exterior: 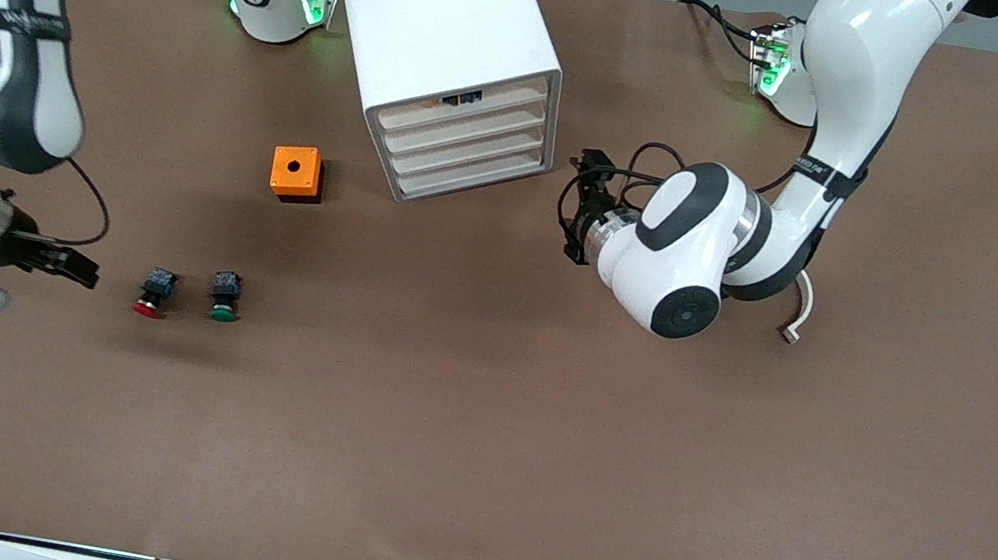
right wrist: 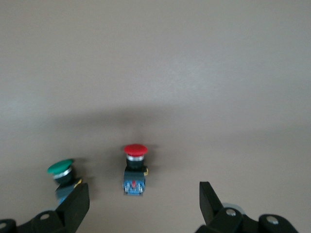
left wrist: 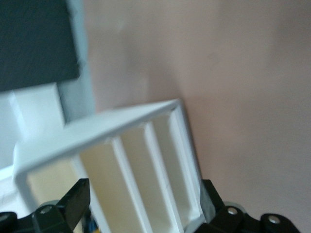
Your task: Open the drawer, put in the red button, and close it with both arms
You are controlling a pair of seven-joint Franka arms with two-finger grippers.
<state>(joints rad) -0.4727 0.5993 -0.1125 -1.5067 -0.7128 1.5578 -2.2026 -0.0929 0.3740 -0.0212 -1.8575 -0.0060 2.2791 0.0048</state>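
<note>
The white cabinet (exterior: 446, 18) stands at the table's robot side, and all four drawers look shut. The drawer (exterior: 469, 125) is the top one. My left gripper (exterior: 578, 210) is open and empty, level with the drawer fronts, a short way off toward the left arm's end. In the left wrist view the drawer (left wrist: 104, 184) shows between my open left gripper (left wrist: 143, 213). The red button (exterior: 152, 291) lies on the table beside the green button (exterior: 226, 295). My right gripper (exterior: 80, 269) is open and empty, just short of the red button (right wrist: 134, 167), which lies ahead of my right gripper (right wrist: 143, 206).
An orange box (exterior: 296, 173) with a round hole stands between the cabinet and the buttons. The green button (right wrist: 63, 174) lies close to one right finger (right wrist: 77, 204). A white curved piece (exterior: 797, 315) lies on the table by the left arm. The brown table (exterior: 469, 458) stretches toward the camera.
</note>
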